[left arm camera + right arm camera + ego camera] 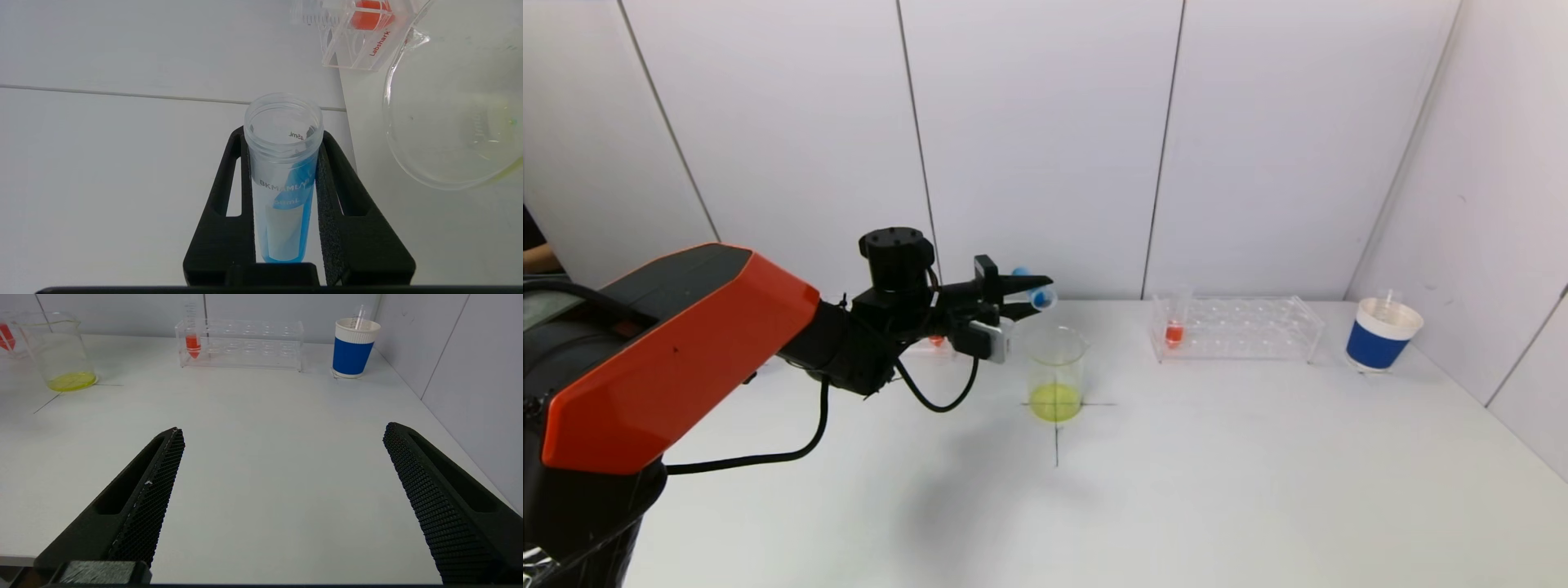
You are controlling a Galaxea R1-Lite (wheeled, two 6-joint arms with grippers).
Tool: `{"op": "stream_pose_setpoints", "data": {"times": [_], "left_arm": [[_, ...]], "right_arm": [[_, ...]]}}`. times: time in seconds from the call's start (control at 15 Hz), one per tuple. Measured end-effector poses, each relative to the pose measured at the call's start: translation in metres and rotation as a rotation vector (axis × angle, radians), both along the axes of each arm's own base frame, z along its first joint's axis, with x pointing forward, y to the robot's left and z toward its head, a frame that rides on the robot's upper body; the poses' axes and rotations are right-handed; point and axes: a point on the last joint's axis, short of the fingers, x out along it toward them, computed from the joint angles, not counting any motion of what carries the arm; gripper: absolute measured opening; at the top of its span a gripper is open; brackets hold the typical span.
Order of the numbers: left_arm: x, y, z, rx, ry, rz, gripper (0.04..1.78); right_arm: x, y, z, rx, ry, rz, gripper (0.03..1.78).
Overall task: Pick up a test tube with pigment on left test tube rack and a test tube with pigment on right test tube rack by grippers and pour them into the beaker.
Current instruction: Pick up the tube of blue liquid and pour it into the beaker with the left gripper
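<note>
Left of centre in the head view, the left end effector [1036, 297] is clamped on a test tube with blue pigment [1041, 295], holding it tipped nearly level just above and beside the rim of the glass beaker [1057, 371]. The left wrist view shows the tube's [283, 171] open mouth tilted toward the camera with blue liquid lying along its lower wall, and the beaker's spout [412, 38] at the upper right of the frame. The beaker stands on a cross marked on the white counter [1217, 474] and holds a shallow layer of yellow-green liquid [1055, 402].

The left test tube rack [359, 45] is mostly hidden behind the arm; a tube of red pigment [369, 12] stands in it. At right of centre, the clear right test tube rack [1237, 328] carries one tube with red pigment [1174, 325] at its left end. A blue and white paper cup [1382, 333] stands further right, near the wall.

The right end effector [282, 498], seen only in its wrist view, hangs with fingers wide apart above bare counter, gripping nothing.
</note>
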Motion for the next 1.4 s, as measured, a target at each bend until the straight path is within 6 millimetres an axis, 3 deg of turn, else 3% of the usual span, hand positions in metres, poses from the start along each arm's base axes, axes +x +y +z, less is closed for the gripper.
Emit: {"op": "stream_pose_setpoints", "data": {"times": [1.4], "left_arm": [[0.0012,-0.0001,0.0020,0.085,-0.122,0.020,0.45]], "right_arm": [[0.0000,0.0000,0.0000,0.000,0.000,0.000,1.77]]}}
